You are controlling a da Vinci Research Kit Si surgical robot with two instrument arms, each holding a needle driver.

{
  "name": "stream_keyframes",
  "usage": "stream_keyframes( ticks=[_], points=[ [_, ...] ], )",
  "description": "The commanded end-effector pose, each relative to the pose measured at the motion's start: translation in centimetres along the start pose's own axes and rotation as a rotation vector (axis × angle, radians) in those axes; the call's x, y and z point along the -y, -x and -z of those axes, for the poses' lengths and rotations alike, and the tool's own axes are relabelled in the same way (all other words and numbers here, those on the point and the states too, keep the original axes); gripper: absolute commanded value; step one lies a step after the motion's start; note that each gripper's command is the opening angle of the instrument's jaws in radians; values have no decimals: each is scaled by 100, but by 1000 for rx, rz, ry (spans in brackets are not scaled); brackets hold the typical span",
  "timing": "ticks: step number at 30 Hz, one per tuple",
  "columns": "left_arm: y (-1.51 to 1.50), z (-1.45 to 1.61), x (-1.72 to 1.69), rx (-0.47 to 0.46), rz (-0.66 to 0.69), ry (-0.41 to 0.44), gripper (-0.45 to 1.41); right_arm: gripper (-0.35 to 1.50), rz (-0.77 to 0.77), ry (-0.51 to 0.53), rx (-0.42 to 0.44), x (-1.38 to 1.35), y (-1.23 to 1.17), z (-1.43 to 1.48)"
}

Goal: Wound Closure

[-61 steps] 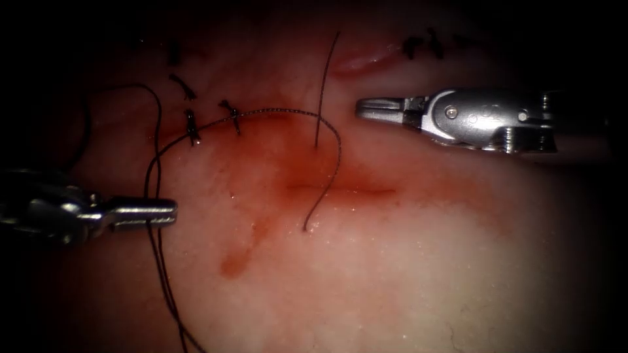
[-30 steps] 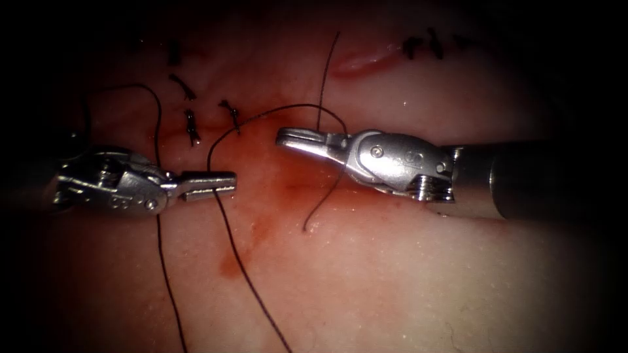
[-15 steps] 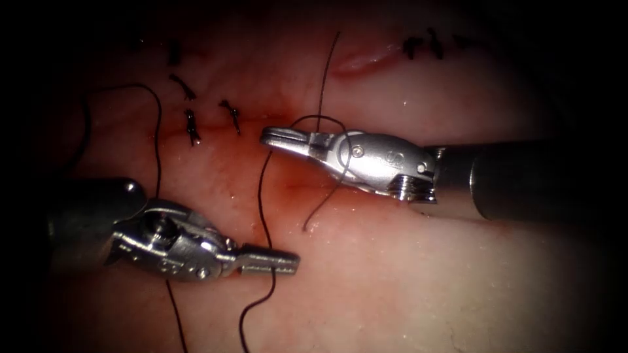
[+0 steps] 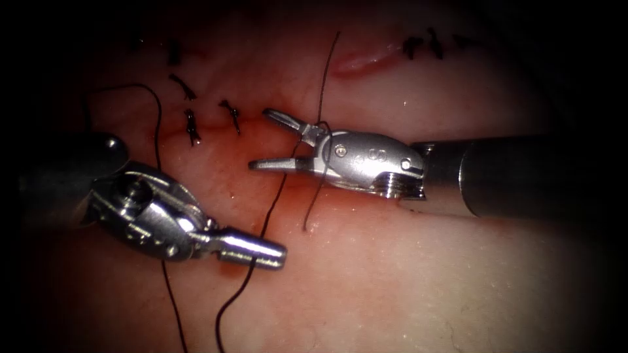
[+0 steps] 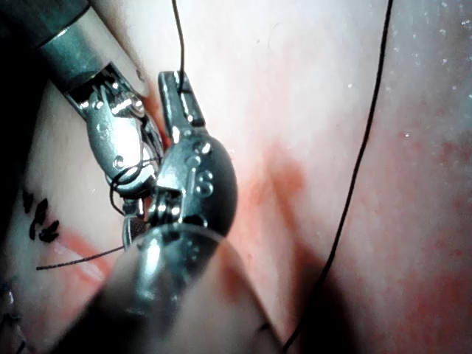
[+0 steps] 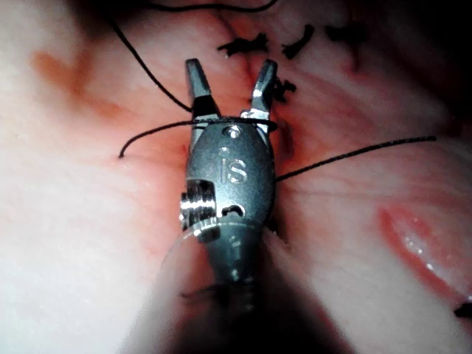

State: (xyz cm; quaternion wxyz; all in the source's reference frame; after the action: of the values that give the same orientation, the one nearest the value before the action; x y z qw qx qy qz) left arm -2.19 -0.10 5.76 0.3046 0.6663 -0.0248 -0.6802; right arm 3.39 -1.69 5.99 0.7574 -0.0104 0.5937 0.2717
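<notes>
Two tools: left tool (image 4: 261, 248), lower left, fingers clamping the thread (image 4: 275, 202) running near-vertical; right tool (image 4: 271, 140) fingers gaping, holding nothing.

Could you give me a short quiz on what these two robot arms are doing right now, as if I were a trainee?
1. True or false: the right end effector has its jaws shut.
2. Pick one: what does the left end effector hold? A) the thread B) a metal clip C) nothing
3. Fill the gap: a loop of the thread lies around the base of the jaws of the ____ end effector.

Key: 1 false, its jaws stand open; 2 A, its jaws are shut on the thread; 3 right.
</notes>
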Motion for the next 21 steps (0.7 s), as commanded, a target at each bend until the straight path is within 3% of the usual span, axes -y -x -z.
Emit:
stream_keyframes(
  ticks=[1, 5, 10, 14, 21],
  points=[
    [6, 0, 8, 17, -2, -16, -45, 106, 4, -19, 11, 2, -1, -12],
    [10, 17, 26, 7, 14, -65, -45, 106, 5, -83, 34, 4, 1, -12],
    [29, 33, 62, -2, -59, -163, -45, 108, -14, -184, 60, 12, 3, -12],
    [54, 31, 73, 105, -99, -214, -45, 103, -37, -251, 52, 16, 6, -12],
    [92, 35, 62, 185, -157, -246, -45, 101, -62, -313, 38, 18, 6, -11]
  ],
)
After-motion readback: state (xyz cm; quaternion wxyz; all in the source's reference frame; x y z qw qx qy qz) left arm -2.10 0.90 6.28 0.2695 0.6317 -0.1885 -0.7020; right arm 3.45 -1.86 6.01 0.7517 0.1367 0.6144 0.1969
